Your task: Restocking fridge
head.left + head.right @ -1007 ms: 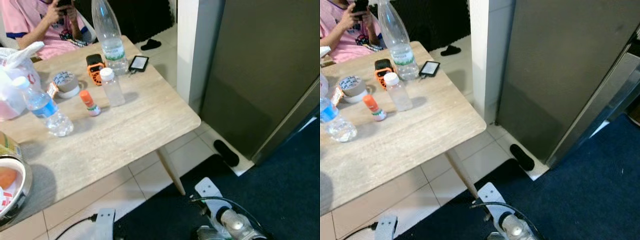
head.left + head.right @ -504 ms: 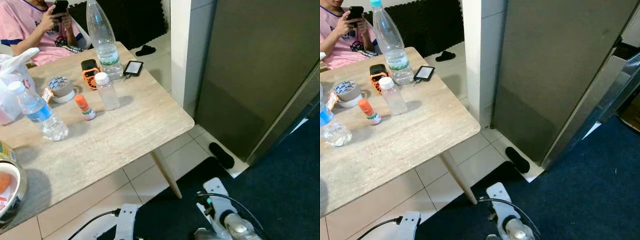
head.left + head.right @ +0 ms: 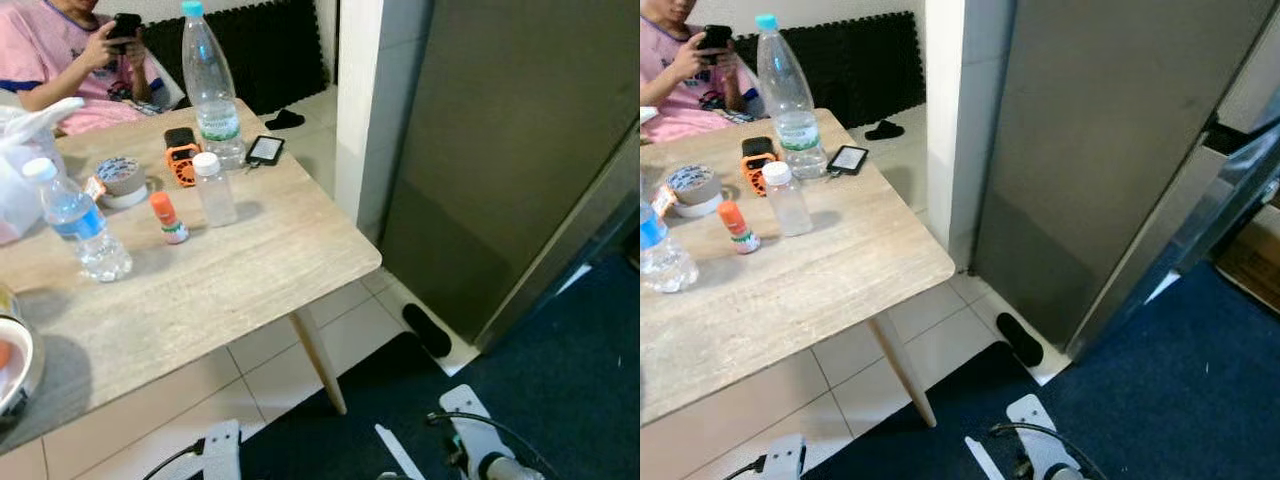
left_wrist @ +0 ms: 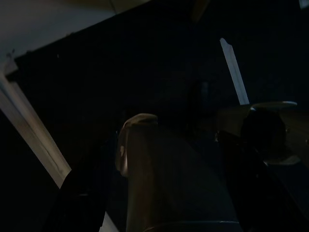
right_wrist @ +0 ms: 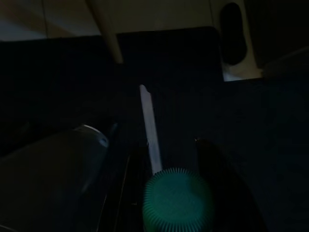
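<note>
1. Head views: wooden desk carries a tall water bottle and a small bottle; grey fridge stands right, beyond the desk corner
2. Left wrist view: dark; left gripper fingers enclose a pale object; grip cannot be told
3. Right wrist view: right gripper fingers flank a green-capped bottle; closure cannot be told

Desk at left, fridge at right with pillar between, 3 bottles on desk, phone beside tallest, tape roll further left, person seated behind desk, slipper on floor before fridge.
</note>
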Controlling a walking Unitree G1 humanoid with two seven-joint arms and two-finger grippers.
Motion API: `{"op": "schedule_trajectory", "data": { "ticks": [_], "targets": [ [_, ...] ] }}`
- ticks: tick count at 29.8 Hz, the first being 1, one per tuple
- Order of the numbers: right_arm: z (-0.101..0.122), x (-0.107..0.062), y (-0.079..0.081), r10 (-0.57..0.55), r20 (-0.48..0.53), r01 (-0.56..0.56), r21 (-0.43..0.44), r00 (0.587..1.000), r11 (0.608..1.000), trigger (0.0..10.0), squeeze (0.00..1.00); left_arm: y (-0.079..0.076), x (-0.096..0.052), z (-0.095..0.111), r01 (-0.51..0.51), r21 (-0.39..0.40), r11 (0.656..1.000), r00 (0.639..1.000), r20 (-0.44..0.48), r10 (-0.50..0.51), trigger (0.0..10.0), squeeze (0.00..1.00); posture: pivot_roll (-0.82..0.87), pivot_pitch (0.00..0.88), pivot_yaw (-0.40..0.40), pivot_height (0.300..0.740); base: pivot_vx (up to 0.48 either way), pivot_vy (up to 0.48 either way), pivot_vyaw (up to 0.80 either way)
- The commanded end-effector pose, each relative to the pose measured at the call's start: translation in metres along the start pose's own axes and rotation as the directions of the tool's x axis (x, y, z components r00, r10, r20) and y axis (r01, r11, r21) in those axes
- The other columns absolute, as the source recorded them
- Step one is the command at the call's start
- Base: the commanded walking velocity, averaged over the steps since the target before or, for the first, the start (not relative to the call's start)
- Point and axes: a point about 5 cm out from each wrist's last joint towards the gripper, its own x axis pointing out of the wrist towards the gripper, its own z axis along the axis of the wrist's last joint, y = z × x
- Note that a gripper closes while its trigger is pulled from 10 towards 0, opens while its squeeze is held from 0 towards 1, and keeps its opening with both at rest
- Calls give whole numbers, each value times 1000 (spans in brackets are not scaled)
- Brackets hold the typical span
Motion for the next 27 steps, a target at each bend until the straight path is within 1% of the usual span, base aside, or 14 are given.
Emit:
{"op": "schedule_trajectory", "data": {
  "ticks": [1, 6, 7, 9, 11, 17, 22, 27],
  "targets": [
    [-2, 0, 4, 1, -10, -1, 25, 1000, 1000, 10000, 0, 9, -3, -4, -26, -3, 1000, 999, -19, 26, 10000, 0, -43, 22, -17, 740, 0, -304, 0],
    [0, 2, 11, 13, -1, -13, 33, 1000, 999, 10000, 0, 13, -4, -2, -37, -14, 999, 999, -12, 37, 10000, 0, -42, 22, -16, 740, 0, -311, 0],
    [-1, 2, 13, 21, -3, -21, 29, 1000, 999, 10000, 0, 13, -4, -2, -38, -18, 999, 999, -11, 38, 10000, 0, -41, 21, -17, 740, 0, -334, 0],
    [-1, 2, 13, 21, -3, -21, 29, 1000, 999, 10000, 0, 13, -4, -2, -38, -18, 999, 999, -11, 38, 10000, 0, -41, 21, -17, 740, 0, -334, 0],
    [-5, 1, 16, 34, -16, -34, 16, 999, 999, 10000, 0, 12, -3, -2, -35, -27, 999, 999, -9, 35, 10000, 0, -43, 22, -16, 740, 0, -338, 0],
    [-8, 0, 12, 25, -31, -25, 28, 999, 999, 10000, 0, 6, -1, 3, -19, -42, 999, 1000, 4, 20, 10000, 0, -36, 35, -15, 740, 0, -351, 0],
    [-7, 0, 12, 21, -30, -20, 39, 999, 999, 10000, 0, 7, -1, 4, -18, -44, 999, 1000, 8, 19, 10000, 0, -31, 40, -1, 740, 0, -354, 0],
    [-5, 1, 16, 24, -23, -23, 49, 999, 999, 10000, 0, 11, -2, 2, -23, -33, 999, 1000, -1, 23, 10000, 0, -27, 52, 10, 740, 0, -358, 0]
  ]
}}
